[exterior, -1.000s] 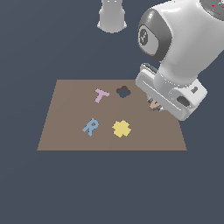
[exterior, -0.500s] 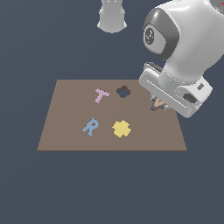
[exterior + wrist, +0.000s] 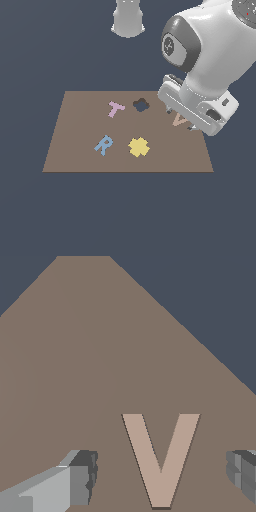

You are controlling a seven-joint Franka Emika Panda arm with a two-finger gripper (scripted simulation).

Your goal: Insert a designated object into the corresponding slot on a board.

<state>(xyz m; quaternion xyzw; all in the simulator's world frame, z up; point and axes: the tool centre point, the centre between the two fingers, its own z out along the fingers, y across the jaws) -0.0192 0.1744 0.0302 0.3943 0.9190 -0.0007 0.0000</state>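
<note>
Exterior view first: you are watching the arm's head swing and settle over the board's (image 3: 75,150) far side on the exterior view's right. A second ago it was covering the spot almost wholly; now more of the tan V piece (image 3: 178,120) is showing beneath it. In the wrist view the gripper (image 3: 162,473) is hanging with its fingers (image 3: 80,476) spread wide, one on each side of the V piece, and neither is touching it. So the arm has just let go of the V, and you can judge that this is the piece it has put in its slot.

The V is lying flat on the board, well to the right of the dark cut-out slot (image 3: 141,105) and nearer the front. That slot is lobed in outline, much like the yellow piece (image 3: 139,146) lying nearer the front. You can judge that the V is the designated one.

The pink T (image 3: 115,108) and blue R (image 3: 104,145) are lying flat and well apart from the gripper.
</note>
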